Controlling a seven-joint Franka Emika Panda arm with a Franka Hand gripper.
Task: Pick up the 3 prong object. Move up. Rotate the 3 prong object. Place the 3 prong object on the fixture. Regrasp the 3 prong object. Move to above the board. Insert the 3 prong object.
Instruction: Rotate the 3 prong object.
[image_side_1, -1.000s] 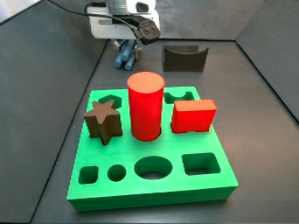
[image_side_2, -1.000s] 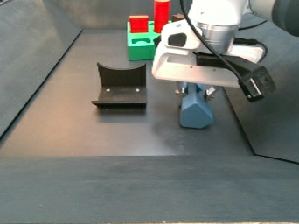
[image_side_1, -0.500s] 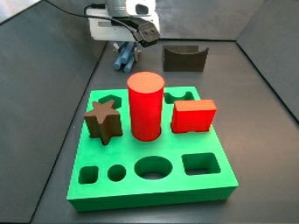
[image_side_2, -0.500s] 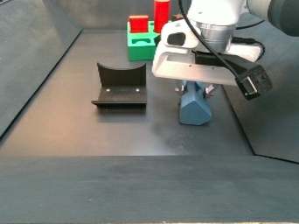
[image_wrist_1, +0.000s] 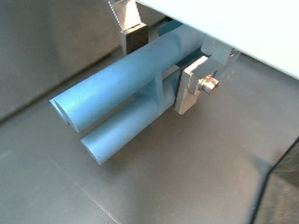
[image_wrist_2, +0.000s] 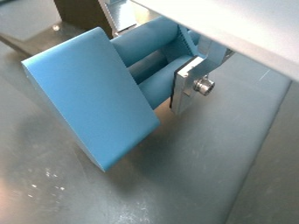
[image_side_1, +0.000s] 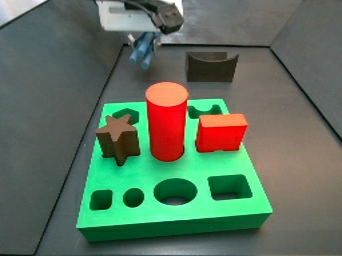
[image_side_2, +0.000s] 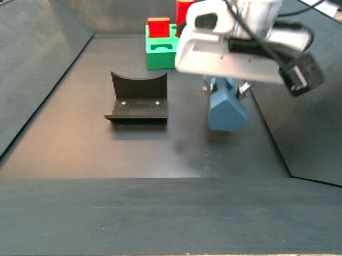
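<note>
The 3 prong object (image_wrist_1: 122, 96) is a light-blue plastic piece with round prongs and a flat end plate (image_wrist_2: 93, 101). My gripper (image_wrist_1: 163, 54) is shut on it, with a silver finger (image_wrist_1: 191, 83) pressed against each side. In both side views the piece (image_side_2: 227, 108) (image_side_1: 142, 47) hangs off the floor beneath the gripper (image_side_2: 230, 82). The fixture (image_side_2: 136, 97) (image_side_1: 211, 66) stands apart on the floor, its notch bare. The green board (image_side_1: 174, 185) lies toward the near end in a side view.
On the board stand a red cylinder (image_side_1: 166, 120), a red cube (image_side_1: 222, 132) and a brown star block (image_side_1: 118, 136). Several open holes (image_side_1: 177, 191) line its front row. Dark walls (image_side_2: 47, 75) enclose the floor.
The gripper has risen with the 3 prong object, which has left the floor. Nothing else has moved.
</note>
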